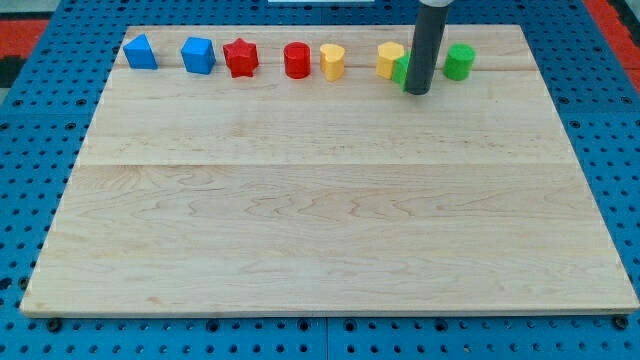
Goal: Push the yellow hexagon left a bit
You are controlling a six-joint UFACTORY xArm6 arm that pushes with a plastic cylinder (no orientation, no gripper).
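Observation:
The yellow hexagon (389, 59) sits near the view's top edge of the wooden board, right of centre. My tip (417, 92) is just right of and slightly below it, at the end of the dark rod. A green block (401, 70) sits between the tip and the hexagon, partly hidden by the rod and touching the hexagon's lower right side.
Along the view's top run a blue block (140, 52), a blue block (198, 55), a red star (241, 58), a red cylinder (297, 60), a yellow heart-like block (332, 61) and a green cylinder (459, 62). The wooden board (320, 220) lies on a blue pegboard.

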